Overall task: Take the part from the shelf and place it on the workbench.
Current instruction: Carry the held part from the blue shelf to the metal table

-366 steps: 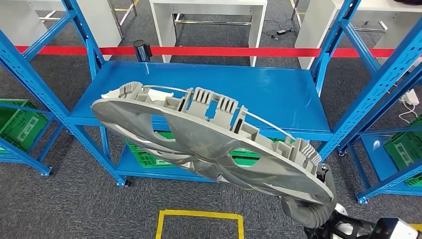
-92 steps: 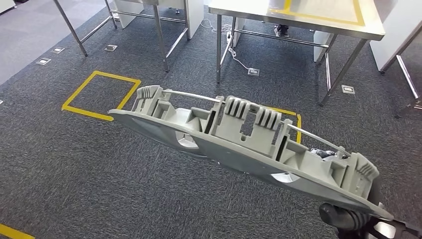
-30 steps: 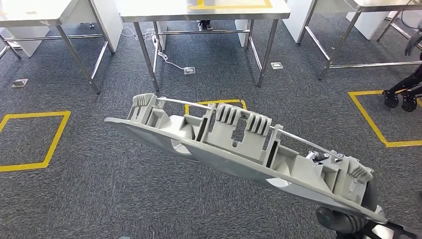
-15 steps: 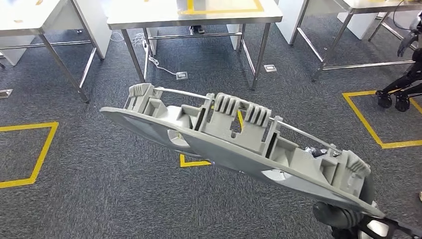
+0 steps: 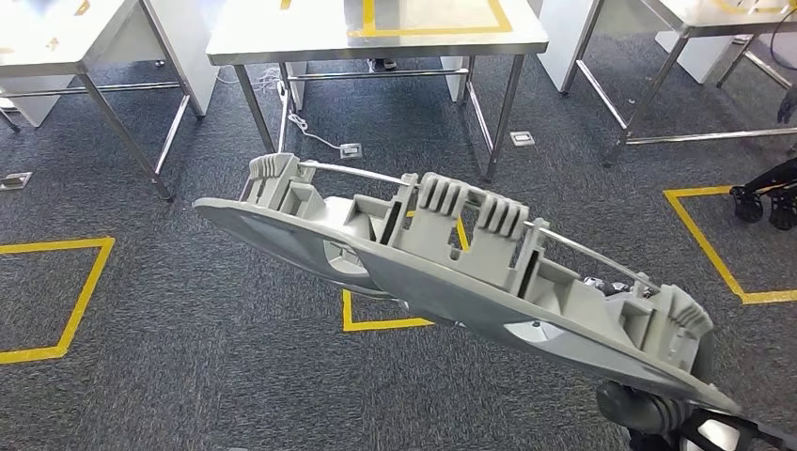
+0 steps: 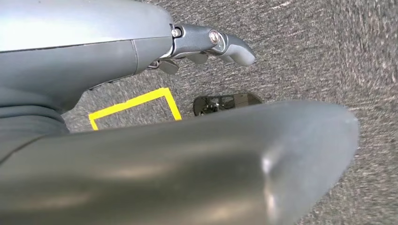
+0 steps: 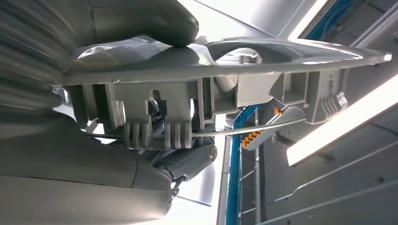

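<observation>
A large grey plastic part (image 5: 442, 254), ribbed and with clip tabs along its rim, slants across the head view from upper left to lower right. My right hand (image 5: 648, 413) grips its lower right end. In the right wrist view the thumb (image 7: 141, 18) presses on the part's (image 7: 225, 70) smooth face, and dark fingers (image 7: 192, 157) sit under the ribbed side. The steel workbench (image 5: 282, 33) with a yellow tape rectangle stands ahead at top centre. My left hand (image 6: 94, 51) hangs over the carpet, fingers apart, holding nothing.
Steel tables stand at the left (image 5: 56, 38) and right (image 5: 695, 14) of the workbench. Yellow floor squares (image 5: 56, 301) (image 5: 714, 254) mark the grey carpet. A cable and a floor socket (image 5: 350, 149) lie under the workbench. A dark wheeled object (image 5: 766, 193) is at the right edge.
The camera has turned from the blue shelf to the tables, and the workbench now sits ahead at centre. The part stays in my right hand at the same tilt.
</observation>
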{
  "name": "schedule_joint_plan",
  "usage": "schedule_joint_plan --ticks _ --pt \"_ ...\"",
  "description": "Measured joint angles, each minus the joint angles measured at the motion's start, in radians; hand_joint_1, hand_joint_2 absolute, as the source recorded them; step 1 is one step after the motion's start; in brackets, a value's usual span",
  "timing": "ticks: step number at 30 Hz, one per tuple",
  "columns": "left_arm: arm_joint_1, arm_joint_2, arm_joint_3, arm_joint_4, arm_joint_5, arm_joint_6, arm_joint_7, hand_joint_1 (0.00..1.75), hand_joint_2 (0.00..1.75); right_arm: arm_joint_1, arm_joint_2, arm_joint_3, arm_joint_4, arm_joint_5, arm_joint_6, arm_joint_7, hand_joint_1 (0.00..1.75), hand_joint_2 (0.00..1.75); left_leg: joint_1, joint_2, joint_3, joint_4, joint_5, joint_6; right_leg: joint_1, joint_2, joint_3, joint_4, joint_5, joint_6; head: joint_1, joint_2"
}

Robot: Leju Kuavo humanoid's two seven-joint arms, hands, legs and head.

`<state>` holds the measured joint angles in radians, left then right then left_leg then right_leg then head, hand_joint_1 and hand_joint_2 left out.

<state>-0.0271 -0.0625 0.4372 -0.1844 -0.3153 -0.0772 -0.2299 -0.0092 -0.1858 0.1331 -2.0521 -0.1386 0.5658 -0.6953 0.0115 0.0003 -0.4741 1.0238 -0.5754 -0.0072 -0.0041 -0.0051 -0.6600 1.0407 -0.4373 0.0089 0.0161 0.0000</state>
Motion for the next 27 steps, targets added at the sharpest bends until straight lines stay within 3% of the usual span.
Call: schedule_joint_plan --ticks 2,3,4,6,8,9,11,12,14,15,17,19,22,23,24,26,27 --pt "-0.001 0.001 0.000 0.000 -0.003 0.000 -0.001 0.00 0.00 -0.002 0.001 0.000 0.000 0.000 0.000 0.000 1.75 1.75 0.000 0.001 0.001 0.026 0.005 -0.012 -0.004 0.004 0.019 -0.008 -0.003 -0.015 -0.004 0.000" --pt "-0.002 0.001 0.000 0.000 -0.005 0.000 -0.002 0.00 0.00 -0.003 0.001 0.000 0.001 0.001 -0.001 0.000 1.75 1.75 0.001 0.000 -0.018 0.064 0.004 -0.016 -0.005 0.004 0.031 -0.010 -0.008 -0.021 -0.007 0.000" --pt "-0.004 0.001 0.000 0.000 -0.007 0.000 -0.002 0.00 0.00 -0.005 0.002 0.000 0.001 0.002 -0.001 0.000 1.75 1.75 0.001 0.000 -0.051 0.121 -0.006 -0.019 -0.005 0.004 0.041 -0.012 -0.014 -0.026 -0.010 0.000" --pt "-0.004 0.000 0.000 0.000 -0.011 0.000 -0.004 0.00 0.00 -0.006 0.005 0.000 0.001 0.004 -0.002 -0.001 1.75 1.75 0.001 0.000 -0.135 0.242 -0.057 -0.022 -0.003 0.006 0.056 -0.013 -0.029 -0.033 -0.016 0.000" --pt "0.001 0.002 0.000 0.000 -0.015 0.000 -0.006 0.00 0.00 -0.006 0.007 0.000 0.001 0.006 -0.003 0.000 1.75 1.75 0.000 0.000 -0.188 0.281 -0.091 -0.019 0.001 0.010 0.076 -0.013 -0.045 -0.036 -0.019 0.000" --pt "0.002 0.003 0.000 0.000 -0.016 0.000 -0.008 0.00 0.00 -0.006 0.007 0.000 0.001 0.006 -0.003 0.000 1.75 1.75 -0.001 0.000 -0.192 0.255 -0.074 -0.016 0.003 0.012 0.087 -0.013 -0.054 -0.037 -0.021 0.000" --pt "0.004 0.006 0.000 0.000 -0.017 -0.002 -0.010 0.00 0.00 -0.006 0.007 0.000 0.001 0.005 -0.005 0.000 1.75 1.75 -0.006 0.000 -0.167 0.134 0.023 -0.003 0.006 0.014 0.111 -0.013 -0.071 -0.035 -0.025 0.000" --pt "0.004 0.008 0.000 0.000 -0.017 -0.002 -0.011 0.00 0.00 -0.006 0.007 0.000 0.002 0.005 -0.006 0.000 1.75 1.75 -0.010 -0.001 -0.154 0.080 0.056 0.003 0.008 0.015 0.120 -0.012 -0.080 -0.032 -0.025 0.000" --pt "0.004 0.010 0.000 0.000 -0.018 -0.004 -0.012 0.00 0.00 -0.007 0.007 0.000 0.003 0.003 -0.006 0.000 1.75 1.75 -0.016 -0.004 -0.139 0.025 0.082 0.014 0.010 0.018 0.131 -0.009 -0.092 -0.022 -0.025 0.000" --pt "0.005 0.011 0.000 0.000 -0.018 -0.005 -0.012 0.00 0.00 -0.007 0.007 0.000 0.004 0.003 -0.006 0.000 1.75 1.75 -0.016 -0.005 -0.135 0.023 0.076 0.018 0.011 0.020 0.135 -0.004 -0.093 -0.015 -0.025 0.000" --pt "0.005 0.011 0.000 0.000 -0.018 -0.006 -0.012 0.00 0.00 -0.007 0.007 0.000 0.004 0.004 -0.007 0.000 1.75 1.75 -0.011 -0.005 -0.117 0.013 0.092 0.028 0.011 0.019 0.139 0.012 -0.098 -0.006 -0.024 0.000" --pt "0.003 0.011 0.000 0.000 -0.018 -0.006 -0.012 0.00 0.00 -0.008 0.007 0.000 0.004 0.004 -0.007 -0.001 1.75 1.75 -0.007 -0.005 -0.100 0.010 0.093 0.037 0.008 0.017 0.110 0.068 -0.131 0.006 -0.019 0.000" --pt "0.002 0.011 0.000 0.000 -0.018 -0.006 -0.012 0.00 0.00 -0.009 0.008 0.000 0.007 0.002 -0.007 -0.001 1.75 1.75 -0.006 -0.005 -0.094 0.010 0.081 0.040 -0.003 0.014 -0.004 0.234 -0.201 0.024 -0.011 0.000" --pt "0.003 0.011 0.000 0.000 -0.018 -0.006 -0.012 0.00 0.00 -0.009 0.008 0.000 0.009 0.002 -0.007 0.000 1.75 1.75 -0.006 -0.005 -0.089 0.010 0.075 0.038 -0.006 0.013 -0.033 0.260 -0.201 0.028 -0.010 0.000" --pt "0.005 0.011 0.000 0.000 -0.018 -0.006 -0.012 0.00 0.00 -0.009 0.008 0.000 0.012 0.002 -0.007 0.000 1.75 1.75 -0.004 -0.005 -0.083 0.010 0.069 0.036 -0.009 0.012 -0.044 0.252 -0.179 0.030 -0.010 0.000" --pt "0.005 0.011 0.000 0.000 -0.018 -0.006 -0.012 0.00 0.00 -0.009 0.008 0.000 0.015 0.000 -0.008 0.000 1.75 1.75 -0.001 -0.006 -0.065 0.010 0.055 0.029 -0.013 0.009 -0.012 0.138 -0.085 0.032 -0.008 0.000" --pt "0.004 0.011 0.000 0.000 -0.018 -0.006 -0.012 0.00 0.00 -0.010 0.008 0.000 0.017 -0.001 -0.009 -0.001 1.75 1.75 0.000 -0.006 -0.056 0.010 0.048 0.025 -0.013 0.007 0.009 0.076 -0.053 0.031 -0.007 0.000"
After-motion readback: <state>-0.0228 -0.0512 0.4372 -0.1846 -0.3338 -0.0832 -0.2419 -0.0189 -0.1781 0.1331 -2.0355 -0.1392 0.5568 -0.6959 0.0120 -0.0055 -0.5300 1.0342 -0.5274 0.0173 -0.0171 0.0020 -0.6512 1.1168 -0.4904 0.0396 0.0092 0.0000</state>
